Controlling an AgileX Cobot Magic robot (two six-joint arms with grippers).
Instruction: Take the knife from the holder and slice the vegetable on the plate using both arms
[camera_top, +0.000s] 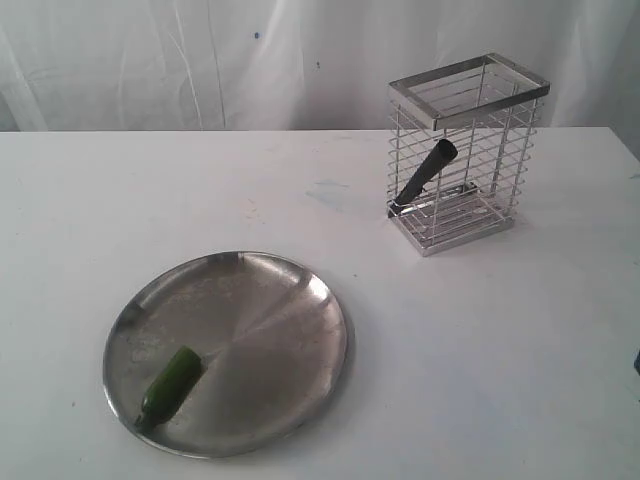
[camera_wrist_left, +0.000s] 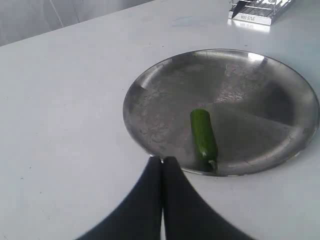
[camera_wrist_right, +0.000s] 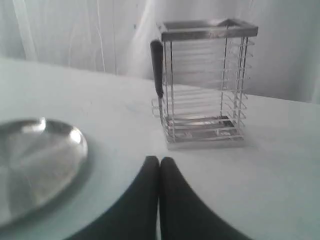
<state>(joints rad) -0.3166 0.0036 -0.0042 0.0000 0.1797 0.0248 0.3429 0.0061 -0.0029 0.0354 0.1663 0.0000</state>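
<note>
White table (camera_top: 480, 350), knife (camera_top: 425, 175) leaning handle-up in the holder (camera_top: 462, 150) at the back. On the plate (camera_top: 285, 315) the vegetable (camera_top: 172, 383) lies by the rim; left gripper (camera_wrist_left: 162, 160) and right gripper (camera_wrist_right: 159, 160) both pinched together, empty.

The slim black knife (camera_top: 428, 168) leaned at a tilt inside the tall chrome wire holder (camera_top: 470, 92), its rounded handle uppermost and below the flat rim. The glossy green vegetable (camera_top: 172, 382) lay whole on the round, shiny steel plate (camera_top: 270, 330), close to its rim and well apart from the holder.
</note>
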